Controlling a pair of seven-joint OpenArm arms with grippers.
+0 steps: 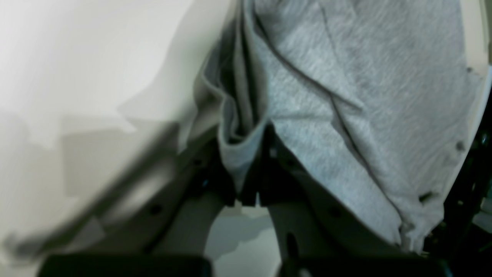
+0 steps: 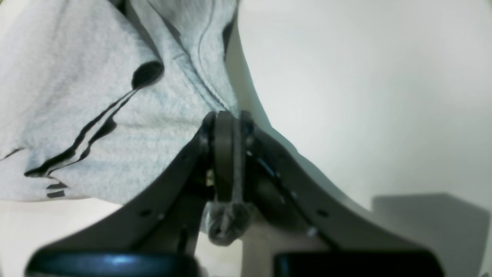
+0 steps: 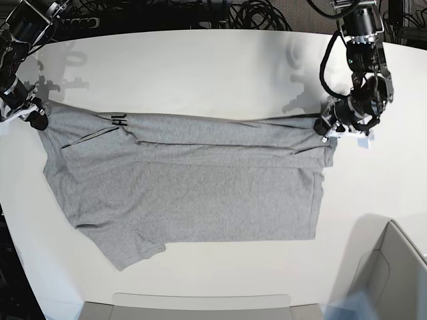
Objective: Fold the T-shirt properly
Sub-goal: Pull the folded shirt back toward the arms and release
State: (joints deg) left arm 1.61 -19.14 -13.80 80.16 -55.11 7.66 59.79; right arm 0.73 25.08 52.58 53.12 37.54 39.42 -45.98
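So the shirt (image 3: 193,193) is soft, light and floppy, spread on the table (image 3: 200,60) between both grippers. Left gripper (image 1: 250,192) and right gripper (image 2: 225,154) are each clamped on a far corner; good holds, though it'll sag mid-span.

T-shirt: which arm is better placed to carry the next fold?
Neither alone. The left gripper and right gripper each pinch an end of the T-shirt far edge, stretched taut between them. Probably both should move together.
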